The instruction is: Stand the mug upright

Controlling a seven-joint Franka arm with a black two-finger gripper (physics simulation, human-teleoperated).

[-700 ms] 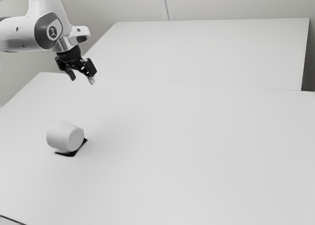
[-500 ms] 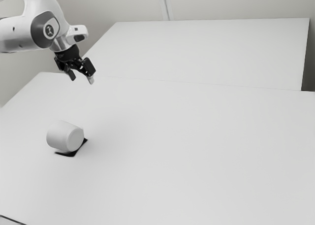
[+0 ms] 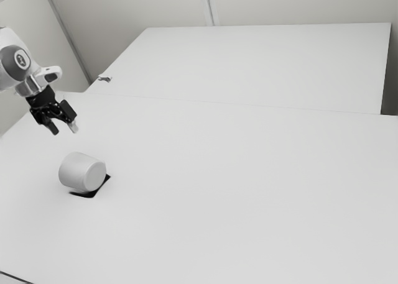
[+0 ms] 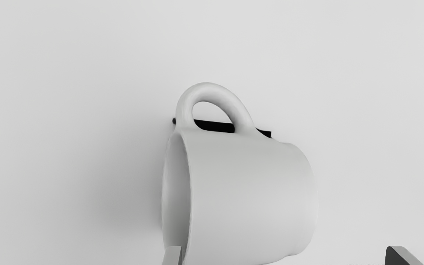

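Observation:
Up in the air behind the mug, toward the exterior view's upper left, my black gripper (image 3: 63, 128) points down at a slant. The white mug (image 3: 82, 171) lies on its side on the table, its closed base facing the exterior view's right and front. In the wrist view the mug (image 4: 248, 195) shows its open mouth at one end and its looped handle on its side. The gripper (image 4: 283, 255) is open there, its two fingertips wide apart with the mug seen beyond them and no contact visible.
A flat black piece (image 3: 93, 193) lies beneath the mug on the white table (image 3: 249, 197). Behind the table lies another white tabletop (image 3: 261, 66). A small grey object (image 3: 104, 79) shows near that tabletop's lower left corner.
The arm and gripper have moved toward the exterior view's left and down, closer to the mug. The small grey object has come into sight behind the arm. The mug lies as before.

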